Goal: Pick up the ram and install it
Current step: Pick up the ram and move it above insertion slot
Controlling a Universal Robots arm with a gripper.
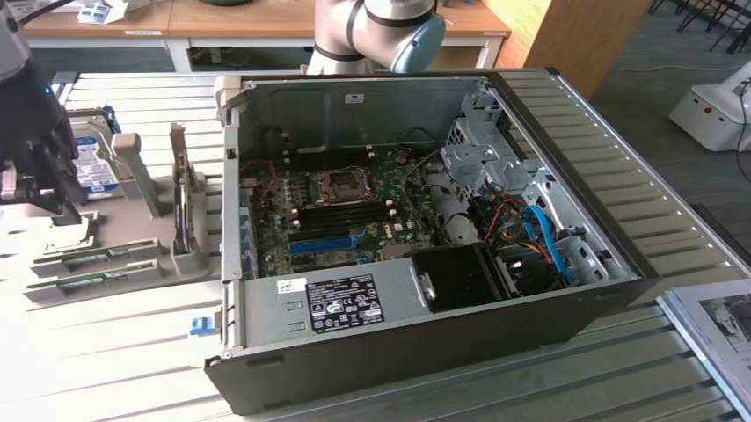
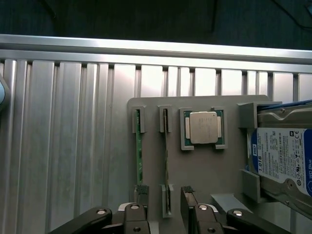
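Two green ram sticks stand on edge in slotted holders on a grey tray (image 2: pixel 200 170). One ram stick (image 2: pixel 139 156) is beside the other ram stick (image 2: pixel 165 156). In the exterior view they lie at that view's left (image 1: pixel 100 255). My gripper (image 2: pixel 165 195) hangs above the tray, open, its fingertips (image 2: pixel 141 191) straddling the end of the second stick with nothing held. The exterior view shows the gripper (image 1: pixel 41 198) dark, over the tray, left of the open computer case (image 1: pixel 411 352).
A square silver processor (image 2: pixel 204 127) sits in a frame on the tray, and a hard drive (image 2: pixel 282 161) stands beside it. The case lies on a ribbed metal table (image 2: pixel 63 146); its motherboard (image 1: pixel 340 215) faces up. The arm's base (image 1: pixel 364 35) stands behind the case.
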